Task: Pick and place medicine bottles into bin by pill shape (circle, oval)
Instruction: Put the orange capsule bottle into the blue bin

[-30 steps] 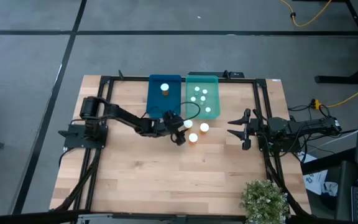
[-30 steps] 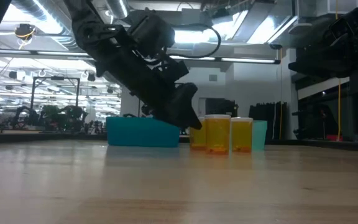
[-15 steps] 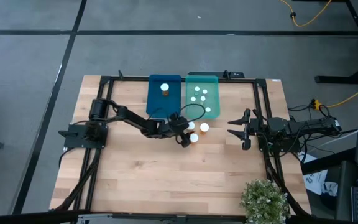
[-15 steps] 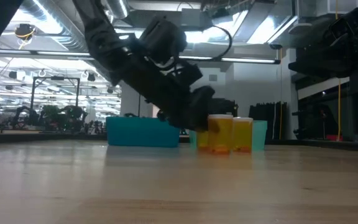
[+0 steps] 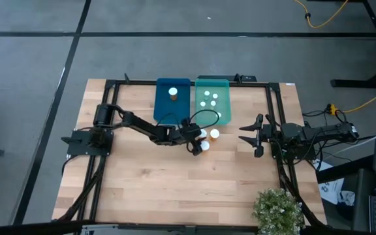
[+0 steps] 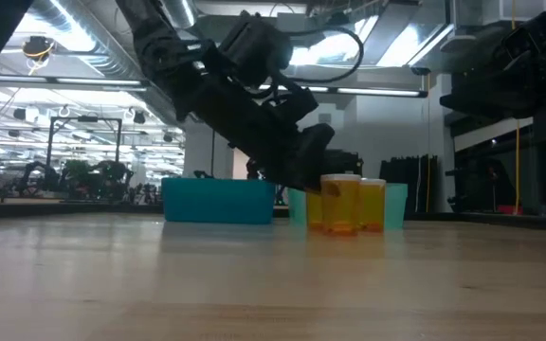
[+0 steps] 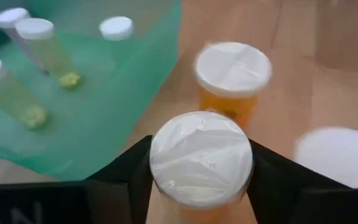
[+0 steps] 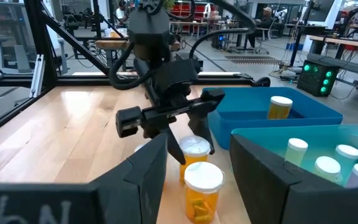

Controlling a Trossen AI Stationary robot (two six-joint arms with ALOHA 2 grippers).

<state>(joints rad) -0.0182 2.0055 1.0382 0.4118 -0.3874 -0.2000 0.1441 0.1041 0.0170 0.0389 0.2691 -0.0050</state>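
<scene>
Amber bottle (image 7: 201,163) pinched in the left claw (image 5: 197,138) — right claw (image 5: 248,135) spread, well apart.

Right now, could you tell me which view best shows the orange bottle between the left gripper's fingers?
The left wrist view: the bottle is in the lower middle of the frame, its white cap between the left gripper fingers. The right wrist view shows it side-on, farther off. The low view half hides it behind the gripper. The high view shows only a small cap.
</scene>
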